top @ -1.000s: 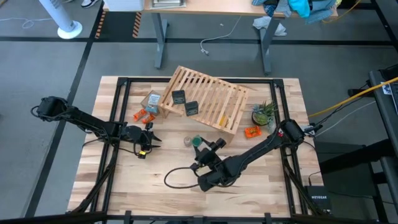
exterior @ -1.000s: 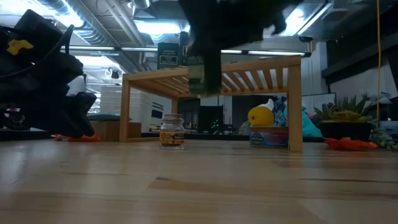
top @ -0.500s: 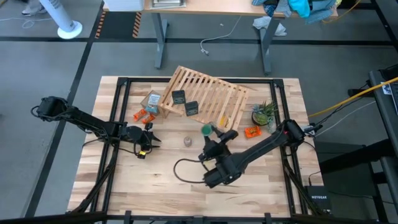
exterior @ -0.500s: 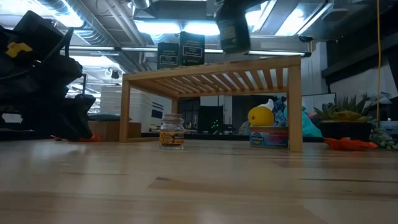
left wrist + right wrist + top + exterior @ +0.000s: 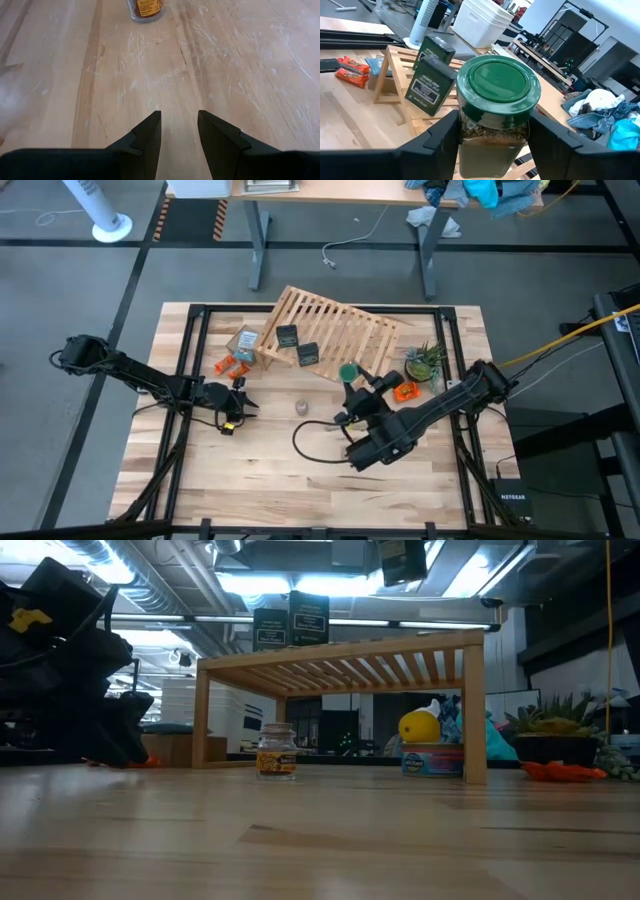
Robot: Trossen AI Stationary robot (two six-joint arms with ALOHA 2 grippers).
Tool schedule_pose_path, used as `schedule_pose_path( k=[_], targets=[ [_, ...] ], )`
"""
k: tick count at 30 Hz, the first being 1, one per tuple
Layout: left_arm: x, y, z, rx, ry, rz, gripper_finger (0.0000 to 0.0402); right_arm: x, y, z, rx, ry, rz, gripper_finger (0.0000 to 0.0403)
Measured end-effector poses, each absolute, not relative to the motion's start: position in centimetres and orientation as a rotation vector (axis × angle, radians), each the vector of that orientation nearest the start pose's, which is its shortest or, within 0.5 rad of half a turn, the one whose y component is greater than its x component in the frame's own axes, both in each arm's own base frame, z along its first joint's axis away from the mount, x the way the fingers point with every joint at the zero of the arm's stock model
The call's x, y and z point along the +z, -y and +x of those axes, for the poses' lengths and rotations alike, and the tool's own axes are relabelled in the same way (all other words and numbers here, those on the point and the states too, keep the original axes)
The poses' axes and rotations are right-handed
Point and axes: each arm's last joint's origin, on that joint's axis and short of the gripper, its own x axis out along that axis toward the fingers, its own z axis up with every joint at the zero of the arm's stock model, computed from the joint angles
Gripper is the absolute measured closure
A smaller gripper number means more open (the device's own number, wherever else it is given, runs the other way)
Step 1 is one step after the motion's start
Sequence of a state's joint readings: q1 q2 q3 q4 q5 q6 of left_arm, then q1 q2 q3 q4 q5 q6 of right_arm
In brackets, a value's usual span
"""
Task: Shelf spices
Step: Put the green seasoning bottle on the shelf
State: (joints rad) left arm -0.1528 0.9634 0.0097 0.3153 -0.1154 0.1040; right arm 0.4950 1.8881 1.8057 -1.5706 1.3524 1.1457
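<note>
My right gripper (image 5: 350, 376) is shut on the green round spice jar (image 5: 497, 95) and holds it high over the near edge of the light-wood slatted shelf (image 5: 335, 338). Two dark squarish jars (image 5: 288, 335) (image 5: 308, 353) stand on the shelf's slats. The tiny clear glass jar (image 5: 301, 407) stands on its base on the tabletop in front of the shelf; it also shows in the low view (image 5: 276, 751). My left gripper (image 5: 179, 131) waits at the table's left, low over the wood, open with nothing between its fingers. My right gripper pinches the green jar between its two fingers, on the glass body just under the green lid (image 5: 468, 131). The fingers (image 5: 436, 136) come nearly level from the table's near right side. The jar is upright, lid up, lifted clear above the height of the shelf top (image 5: 404, 558).
A tan cardboard box (image 5: 243, 343) and orange pieces (image 5: 232, 366) lie left of the shelf. More orange pieces (image 5: 405, 391) and a small plant (image 5: 425, 362) sit to its right. A dark cable (image 5: 310, 432) loops over the table's middle.
My right gripper has risen and gone toward the far right, from beside the clear glass jar up to the shelf's near edge. It has rolled somewhat on the way. The green jar has gone with it, lifted well above the shelf top. The left arm has kept still.
</note>
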Motion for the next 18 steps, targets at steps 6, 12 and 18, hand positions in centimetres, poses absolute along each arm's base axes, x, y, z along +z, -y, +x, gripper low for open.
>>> schedule_pose_path(
  k=[6, 12, 18],
  targets=[
    [9.8, 1.8, 13.6, -0.069, -0.631, 0.186, 0.0279, 33.2, -13.1, 31.2, -1.008, -0.493, -0.335, 0.0200],
    [9.7, 1.8, 13.6, -0.069, -0.632, 0.186, 0.0279, 34.4, -11.3, 30.7, -1.027, -0.536, -0.284, 0.0200],
    [9.8, 1.8, 13.6, -0.069, -0.632, 0.186, 0.0279, 35.2, -10.3, 30.8, -1.029, -0.540, -0.264, 0.0200]
  ],
)
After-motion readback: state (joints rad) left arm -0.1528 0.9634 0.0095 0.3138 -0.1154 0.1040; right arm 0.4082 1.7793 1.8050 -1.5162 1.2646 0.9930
